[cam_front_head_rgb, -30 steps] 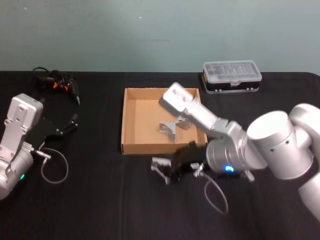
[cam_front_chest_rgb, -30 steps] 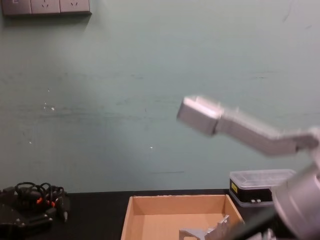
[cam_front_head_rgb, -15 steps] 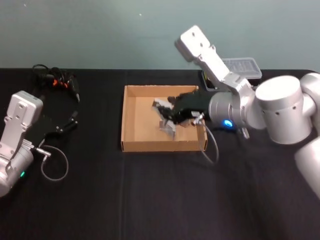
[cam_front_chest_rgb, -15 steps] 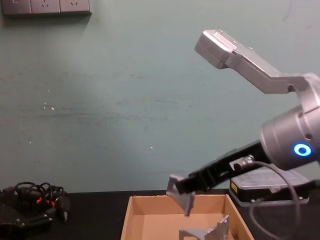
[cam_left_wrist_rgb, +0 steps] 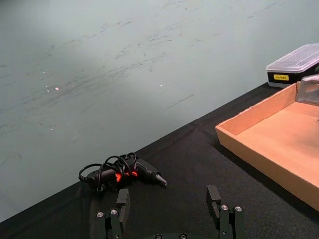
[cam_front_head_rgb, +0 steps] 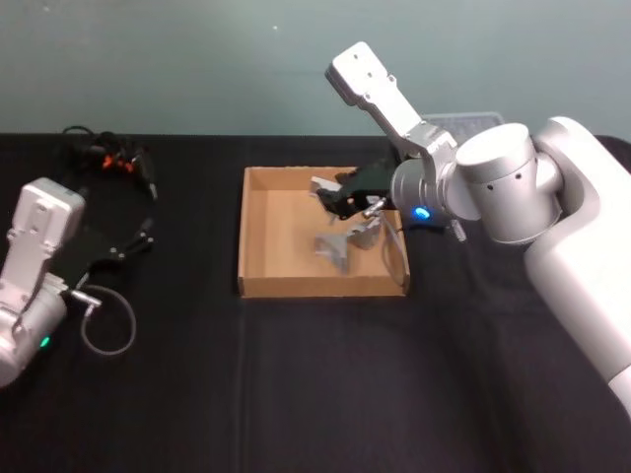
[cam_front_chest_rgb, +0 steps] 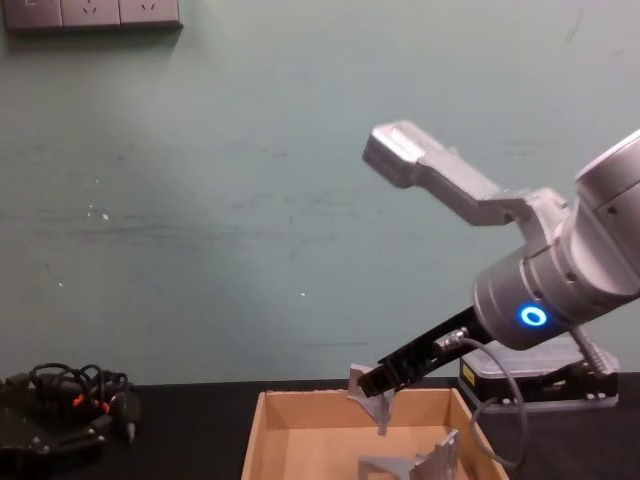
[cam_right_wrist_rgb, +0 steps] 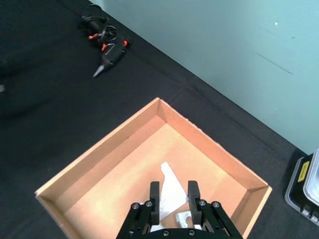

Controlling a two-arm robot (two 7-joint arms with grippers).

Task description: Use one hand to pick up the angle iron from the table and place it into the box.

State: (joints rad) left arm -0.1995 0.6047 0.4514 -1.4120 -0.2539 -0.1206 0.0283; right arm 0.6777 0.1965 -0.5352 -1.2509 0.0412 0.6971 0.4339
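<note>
My right gripper is shut on an angle iron, a bent silver bracket, and holds it just above the floor of the tan cardboard box, toward the back of the box. From the chest view the angle iron hangs from the right gripper at the height of the box's rim. In the right wrist view the angle iron sits between the black fingers. Another angle iron lies inside the box. My left gripper is parked at the table's left, open and holding nothing.
A clear-lidded plastic case stands behind the box at the right. A black glue gun with a tangled cord lies at the back left. A looped cable hangs by the left arm. The black table stretches in front of the box.
My right gripper lifted the angle iron from the table in front of the box and carried it over the box. It now holds it farther back inside.
</note>
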